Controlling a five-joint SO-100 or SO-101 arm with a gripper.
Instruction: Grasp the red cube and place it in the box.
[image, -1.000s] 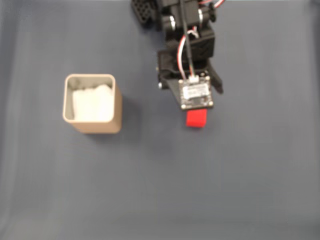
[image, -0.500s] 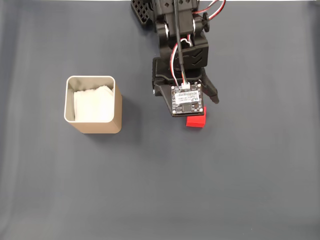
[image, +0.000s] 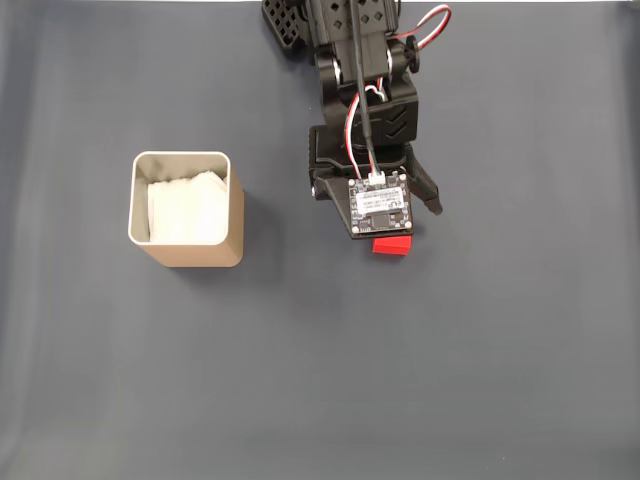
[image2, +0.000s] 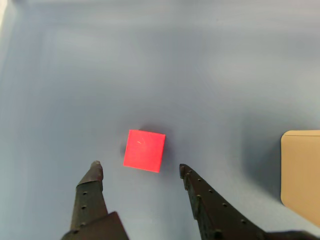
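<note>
The red cube (image2: 144, 150) lies on the blue-grey table, just beyond my two black fingertips in the wrist view. In the fixed view only a strip of the red cube (image: 392, 246) pokes out below my wrist camera board. My gripper (image2: 139, 168) is open, its fingers standing either side of the cube's near edge without touching it. The gripper (image: 385, 238) hangs over the cube in the fixed view, one fingertip showing to the right of the board. The tan box (image: 186, 208) with white lining stands upright to the left; its corner shows as the box (image2: 300, 170) at the wrist view's right edge.
The black arm (image: 358, 60) reaches in from the top edge of the fixed view. The blue-grey table surface (image: 450, 380) spreads open around the cube and box.
The arm has shifted slightly and come down over the cube, so the camera board covers more of it. Cube and box have not moved.
</note>
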